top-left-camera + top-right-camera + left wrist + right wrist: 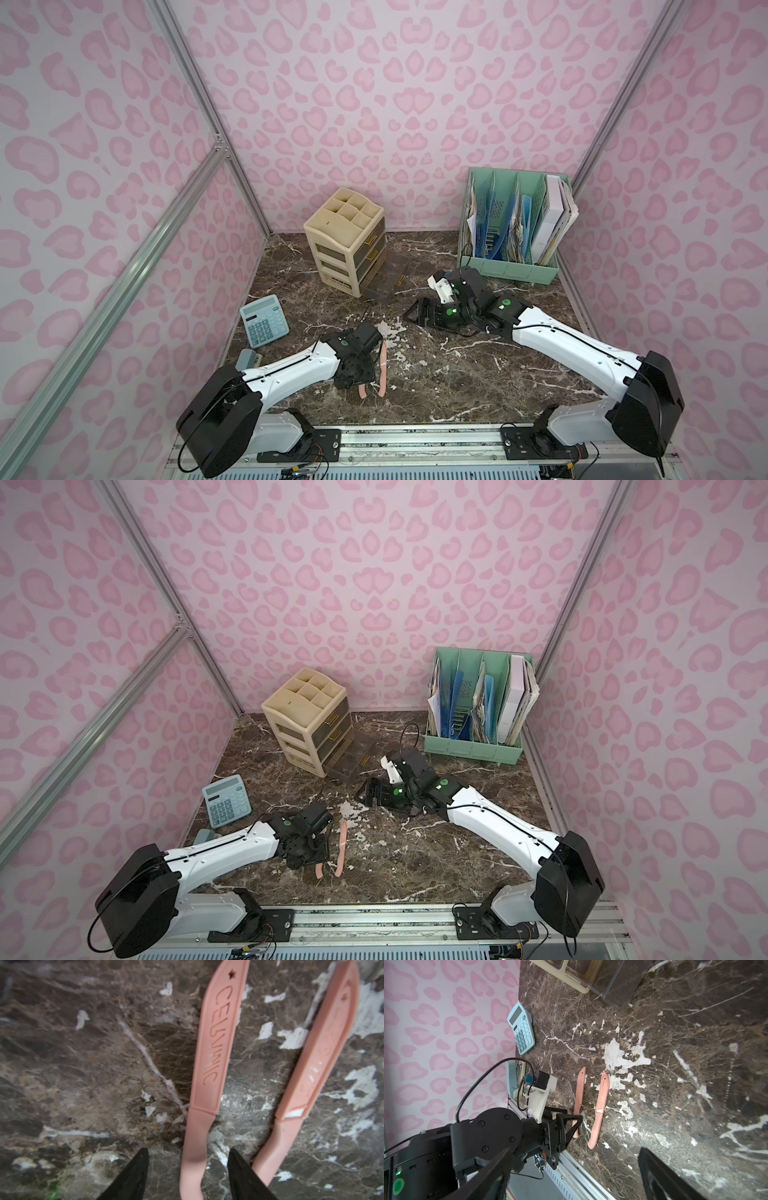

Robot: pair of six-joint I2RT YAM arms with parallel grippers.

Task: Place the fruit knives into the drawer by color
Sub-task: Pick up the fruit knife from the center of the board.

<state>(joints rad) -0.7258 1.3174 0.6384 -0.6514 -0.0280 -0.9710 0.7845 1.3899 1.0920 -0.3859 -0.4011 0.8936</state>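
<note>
**Approach stage of the grasp on a salmon-pink fruit knife.** The left gripper points down at the table. Its jaws are partly spread and straddle the curved handle of the first pink knife. A black fingertip stands clear on one side of the handle. The pads appear not yet to touch it, though the frame edge cuts the view there.

The handle is the sensible place to take hold. It looks thicker than the blade, and gripping it leaves the long end free to lead into a drawer.

The second pink knife lies just beside the first and nearly parallel. Its handle sits close against the outer face of the other finger, so a careless squeeze could nudge it.

Both knives lie flat near the front edge of the table, well apart from the cream drawer unit. Its bottom drawer is pulled out, presumably to receive this colour.

The right gripper hovers well above the table near that drawer with jaws wide and empty, likely placed to steady or shut it.

No green or blue knives are visible. Whether they sit in the smoky upper drawers cannot be told.
</note>
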